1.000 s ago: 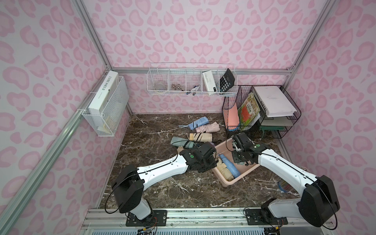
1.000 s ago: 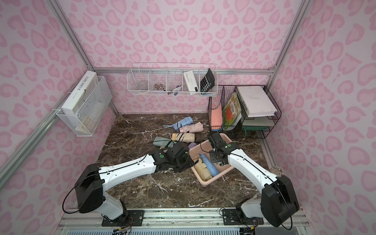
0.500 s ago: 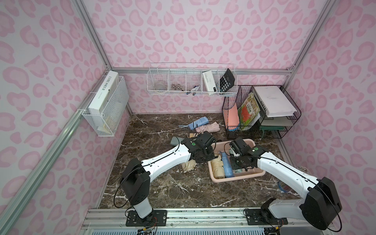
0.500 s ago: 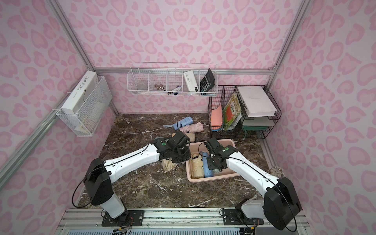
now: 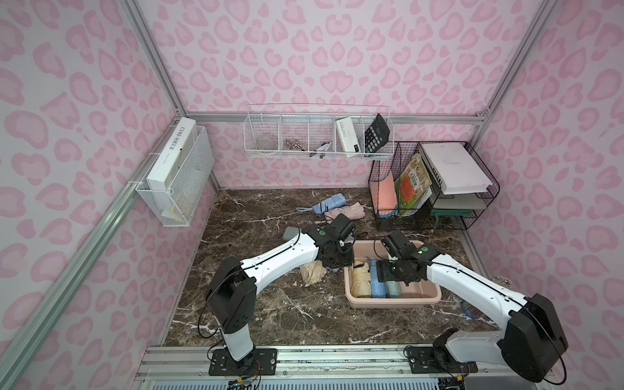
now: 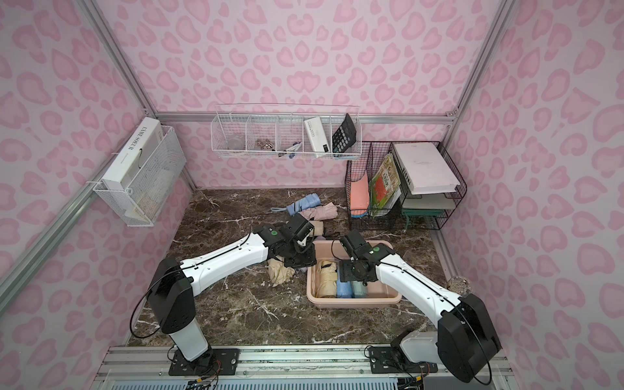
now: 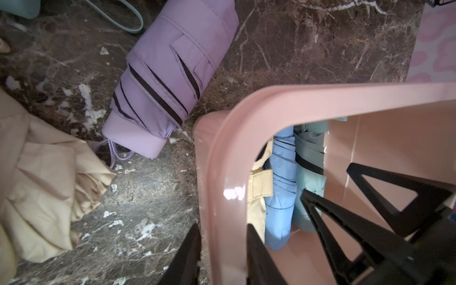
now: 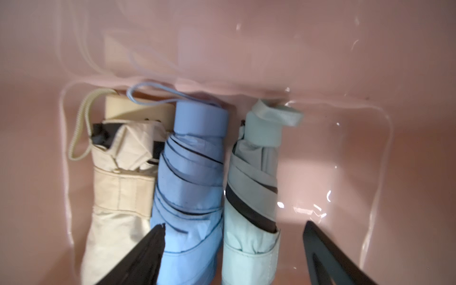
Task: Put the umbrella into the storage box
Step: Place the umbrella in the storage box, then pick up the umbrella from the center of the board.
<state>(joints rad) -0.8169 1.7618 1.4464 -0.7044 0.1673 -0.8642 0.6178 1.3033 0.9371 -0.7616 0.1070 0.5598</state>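
**STORAGE BOX HOLDS THREE UMBRELLAS; RIGHT GRIPPER SPREAD WIDE OVER THEM**

**1. Containers.** The storage box (image 5: 393, 300) sits on the marble table (image 5: 256, 314), square to the front edge. Three folded umbrellas lie in it side by side: cream umbrella (image 8: 118, 187), blue umbrella (image 8: 190, 185) and mint umbrella (image 8: 251, 197). The lilac umbrella (image 7: 167, 81) lies on the table just beside the box's corner, near a crumpled cream fabric bundle (image 7: 44, 185). A rear blue umbrella (image 5: 329, 204) and a pink umbrella (image 5: 347, 213) lie touching near the back wall. The rear wall basket (image 5: 293, 125) holds a calculator (image 5: 376, 138) and a white carton (image 5: 347, 138). The black file rack (image 5: 449, 221) holds an orange folder (image 5: 386, 196), a green book (image 5: 413, 180) and a paper stack (image 5: 452, 165).

**2. Writing.** The white book (image 5: 174, 152) in the side wall basket (image 5: 189, 189) reads "L'AME SOEUR" on its spine. The carton's print is too small to read.

**3. Grippers.** The right gripper (image 8: 234, 224) hangs inside the box with its jaws wide apart, gripping nothing. The blue and mint umbrellas lie between its fingers. The left gripper (image 7: 223, 229) straddles the box's rim, with one finger outside the wall and one inside. Whether the fingers press on the rim cannot be told.

**4. Change.** One second earlier the box lay diagonally, and only the cream and blue umbrellas showed in it. It now lies squared, with the mint umbrella beside them.
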